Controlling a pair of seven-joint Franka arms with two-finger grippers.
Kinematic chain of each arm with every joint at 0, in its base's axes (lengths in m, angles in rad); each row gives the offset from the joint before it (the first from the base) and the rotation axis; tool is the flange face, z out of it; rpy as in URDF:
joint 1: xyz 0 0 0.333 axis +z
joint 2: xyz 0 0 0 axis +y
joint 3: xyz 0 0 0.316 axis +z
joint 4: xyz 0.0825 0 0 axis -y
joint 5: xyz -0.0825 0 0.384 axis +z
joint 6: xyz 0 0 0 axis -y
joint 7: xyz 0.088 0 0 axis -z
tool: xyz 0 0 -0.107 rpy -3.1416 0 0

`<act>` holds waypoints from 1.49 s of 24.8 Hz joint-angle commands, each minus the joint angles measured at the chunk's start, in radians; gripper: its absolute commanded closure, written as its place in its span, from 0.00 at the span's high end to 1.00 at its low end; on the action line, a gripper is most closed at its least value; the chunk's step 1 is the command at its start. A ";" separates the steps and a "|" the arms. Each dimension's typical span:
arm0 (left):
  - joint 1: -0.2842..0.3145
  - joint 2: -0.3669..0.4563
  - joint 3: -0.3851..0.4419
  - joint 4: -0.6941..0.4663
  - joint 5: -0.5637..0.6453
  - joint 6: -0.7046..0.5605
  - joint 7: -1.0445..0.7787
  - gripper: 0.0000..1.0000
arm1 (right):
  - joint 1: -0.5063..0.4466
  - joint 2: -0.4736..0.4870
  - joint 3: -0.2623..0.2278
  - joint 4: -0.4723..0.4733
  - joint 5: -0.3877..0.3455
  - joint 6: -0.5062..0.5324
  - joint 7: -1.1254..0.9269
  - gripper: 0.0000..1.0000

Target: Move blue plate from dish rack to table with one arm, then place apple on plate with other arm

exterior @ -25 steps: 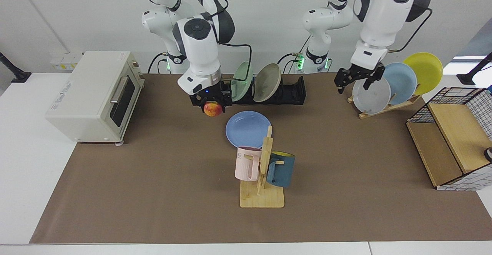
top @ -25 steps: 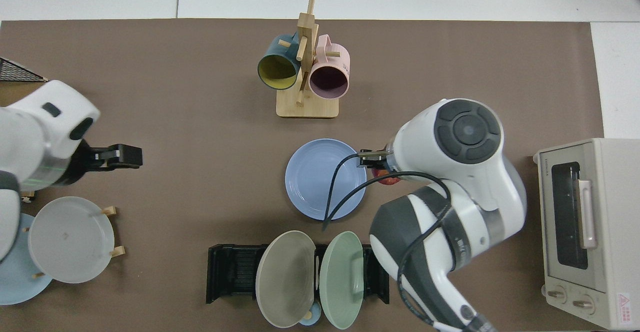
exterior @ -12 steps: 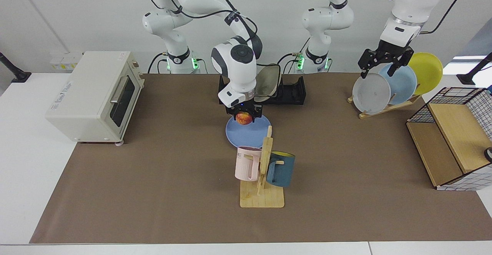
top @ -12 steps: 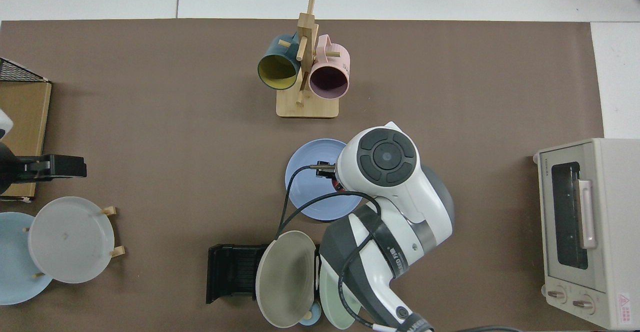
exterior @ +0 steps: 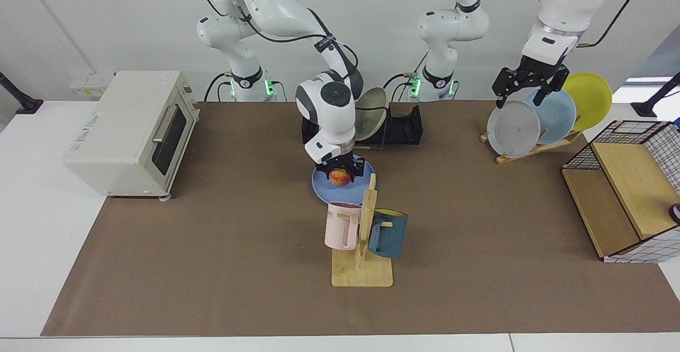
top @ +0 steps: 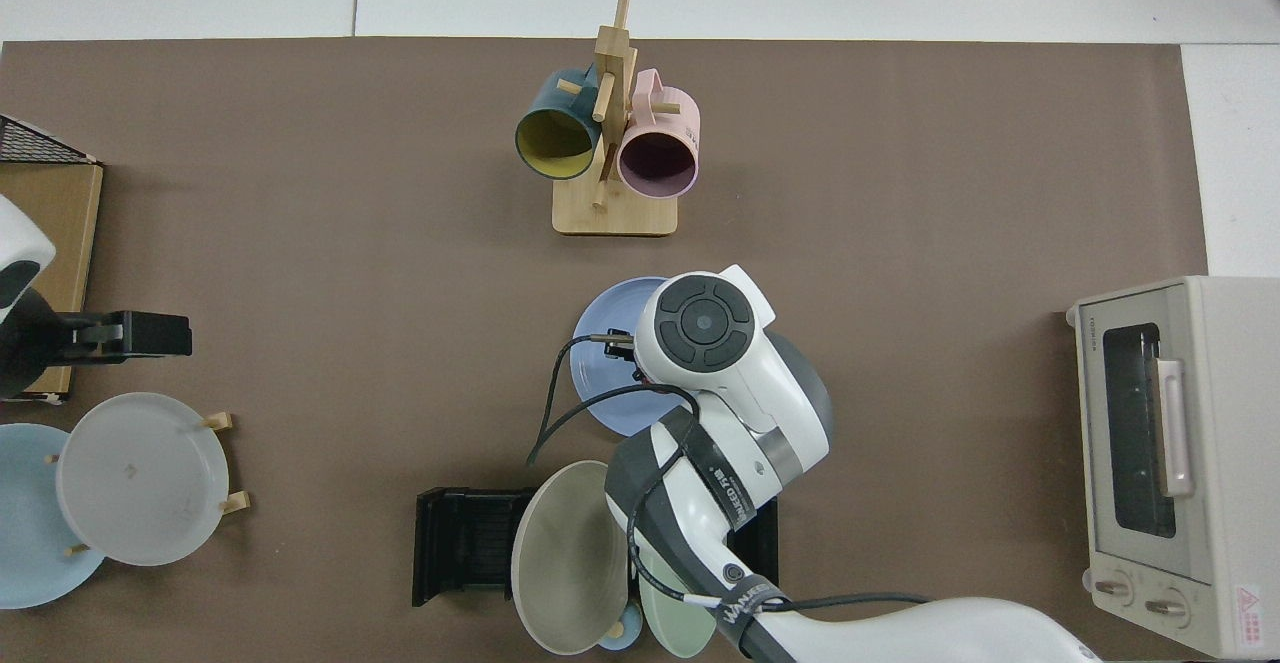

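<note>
The round periwinkle blue plate [exterior: 342, 186] lies flat on the brown-matted worktop [exterior: 212, 246], clear of the low black slotted dish rack [exterior: 401, 126]; the right gripper [exterior: 340, 174] holds the small red-and-yellow apple [exterior: 339, 177] low over the plate's centre, so the coming move is judged a release straight down; whether the apple touches the plate cannot be told; the left gripper [exterior: 526, 89] waits, fingers spread and empty, above the wooden plate stand [exterior: 536, 147].

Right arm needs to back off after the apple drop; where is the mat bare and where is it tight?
Bare mat between toaster oven and blue plate, and all along the near edge. Tight: mug stand just in front of the plate, dish rack behind.
</note>
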 commanded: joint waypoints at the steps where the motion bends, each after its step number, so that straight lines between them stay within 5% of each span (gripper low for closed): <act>1: -0.001 -0.005 0.002 0.013 0.019 -0.026 -0.011 1.00 | 0.000 0.001 0.003 -0.002 0.007 0.022 0.043 0.83; 2: -0.001 -0.005 0.002 0.013 0.021 -0.026 -0.011 1.00 | 0.002 0.001 0.003 -0.002 0.006 0.017 0.045 1.00; 11: -0.001 -0.005 -0.002 0.014 0.021 -0.028 -0.011 1.00 | -0.023 -0.101 -0.012 0.056 -0.011 -0.122 -0.050 1.00; 19: -0.001 -0.005 -0.001 0.013 0.019 -0.028 -0.011 1.00 | -0.211 -0.266 -0.038 0.078 -0.023 -0.271 -0.496 1.00; 29: -0.001 -0.005 -0.002 0.013 0.021 -0.028 -0.011 1.00 | -0.438 -0.319 -0.052 0.263 -0.004 -0.574 -0.805 1.00; 37: -0.001 -0.005 -0.001 0.013 0.021 -0.029 -0.011 1.00 | -0.469 -0.359 -0.050 0.231 0.021 -0.612 -0.733 1.00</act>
